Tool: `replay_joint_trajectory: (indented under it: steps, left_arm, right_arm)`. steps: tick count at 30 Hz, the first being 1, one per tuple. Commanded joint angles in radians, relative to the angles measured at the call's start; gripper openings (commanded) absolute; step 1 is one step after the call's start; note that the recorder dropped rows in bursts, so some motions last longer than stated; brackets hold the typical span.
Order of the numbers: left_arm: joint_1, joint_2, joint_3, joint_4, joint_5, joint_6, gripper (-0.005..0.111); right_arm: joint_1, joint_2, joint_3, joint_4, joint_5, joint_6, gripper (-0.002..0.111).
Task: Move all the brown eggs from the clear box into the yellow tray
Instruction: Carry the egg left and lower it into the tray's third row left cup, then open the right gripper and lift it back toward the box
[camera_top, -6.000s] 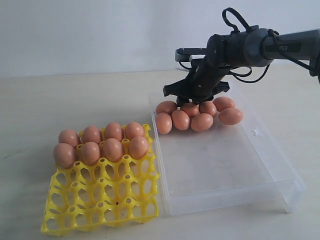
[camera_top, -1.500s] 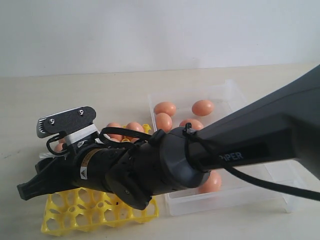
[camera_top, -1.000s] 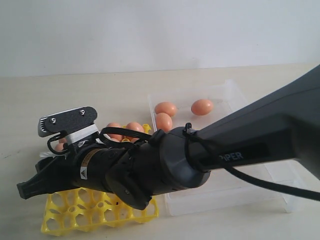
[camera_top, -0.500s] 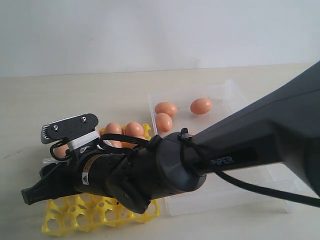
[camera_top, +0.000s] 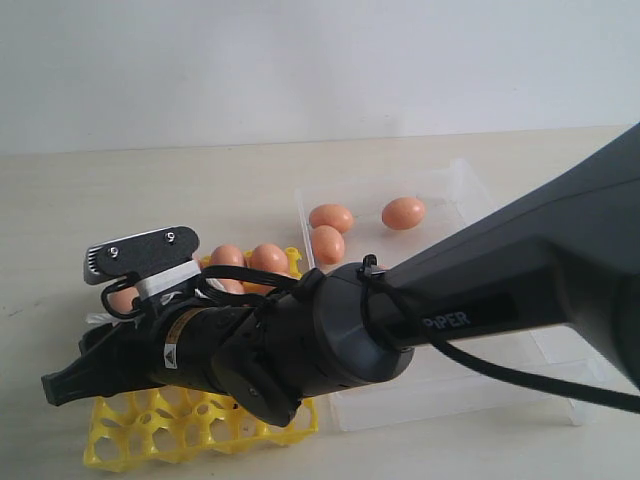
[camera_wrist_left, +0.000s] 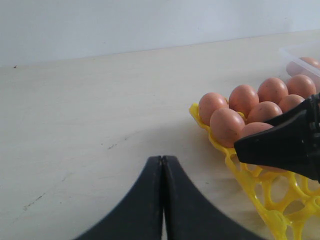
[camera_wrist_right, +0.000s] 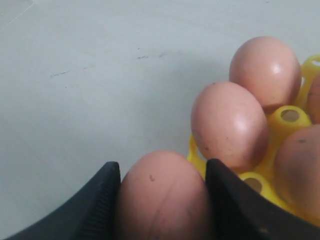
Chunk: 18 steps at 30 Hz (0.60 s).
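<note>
Only three brown eggs (camera_top: 331, 218) show in the clear box (camera_top: 460, 395).

brown eggs (camera_wrist_right: 227, 127): matte orange-brown, few tiny dark specks.
yellow tray (camera_top: 190, 430): bright yellow, plain.
clear box (camera_top: 450, 400): colourless, see-through.
right gripper (camera_wrist_right: 162, 172), left gripper (camera_wrist_left: 162, 165): black.
right arm (camera_top: 500, 290): black, white PiPER lettering, yellow label; grey bracket (camera_top: 140, 250) at its 10 o'clock.
table (camera_wrist_left: 75, 110): pale beige, faint dark scuffs.
wall (camera_top: 300, 70): off-white, plain.
</note>
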<state>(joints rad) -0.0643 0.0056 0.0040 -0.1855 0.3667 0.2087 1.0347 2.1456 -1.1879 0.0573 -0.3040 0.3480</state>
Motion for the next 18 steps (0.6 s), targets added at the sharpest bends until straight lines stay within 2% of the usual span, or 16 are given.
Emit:
replay_joint_trajectory:
  steps: [1, 8, 18]
  left_arm:
    - [-0.004, -0.006, -0.004, -0.001, -0.010, -0.003, 0.000]
    - [-0.004, -0.006, -0.004, -0.001, -0.010, -0.003, 0.000]
    - [-0.004, -0.006, -0.004, -0.001, -0.010, -0.003, 0.000]
  right_arm:
    - [0.001, -0.016, -0.005, -0.006, -0.018, 0.014, 0.047]
    - [0.001, -0.016, -0.005, -0.012, -0.018, 0.014, 0.067]
    - [0.001, -0.059, -0.005, -0.012, -0.014, 0.014, 0.067]
